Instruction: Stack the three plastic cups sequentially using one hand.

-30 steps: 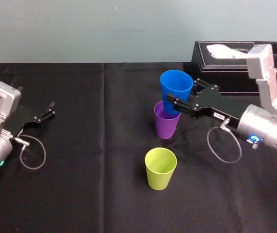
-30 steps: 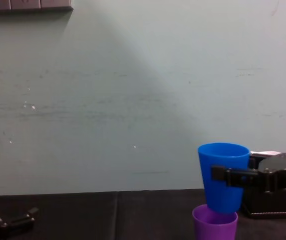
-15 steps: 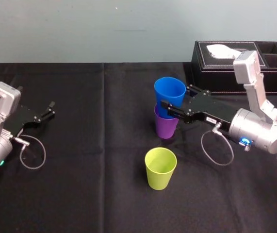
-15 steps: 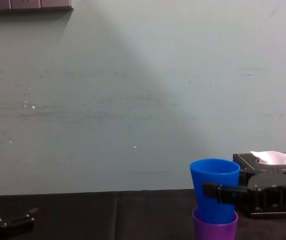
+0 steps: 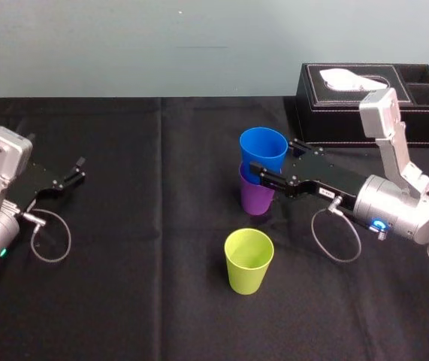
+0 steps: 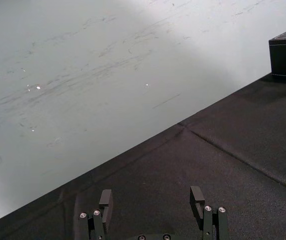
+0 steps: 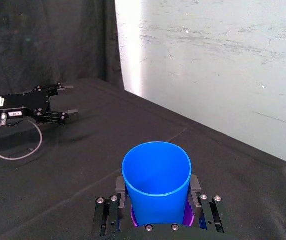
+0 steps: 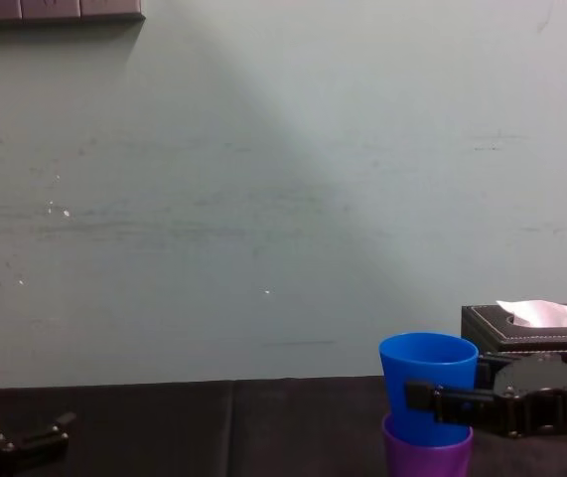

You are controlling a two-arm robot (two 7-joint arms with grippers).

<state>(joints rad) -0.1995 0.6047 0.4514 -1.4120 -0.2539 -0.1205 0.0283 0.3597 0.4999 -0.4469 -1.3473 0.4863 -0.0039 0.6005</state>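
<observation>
The right hand (image 5: 273, 156) has come lower than half a second ago, gripping the blue cup (image 5: 263, 147), which now sits deeper in the purple cup (image 5: 255, 197). The chest view shows, side-on, most of the blue wall above the purple rim. The head view adds the yellow-green cup (image 5: 248, 261) alone on the surface (image 5: 146, 286), nearer the robot than that hand. The left hand (image 5: 79, 170) lies open, well apart.

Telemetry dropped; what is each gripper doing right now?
Left gripper: open, empty.
Right gripper: shut on the blue cup, nested in the purple cup.
</observation>
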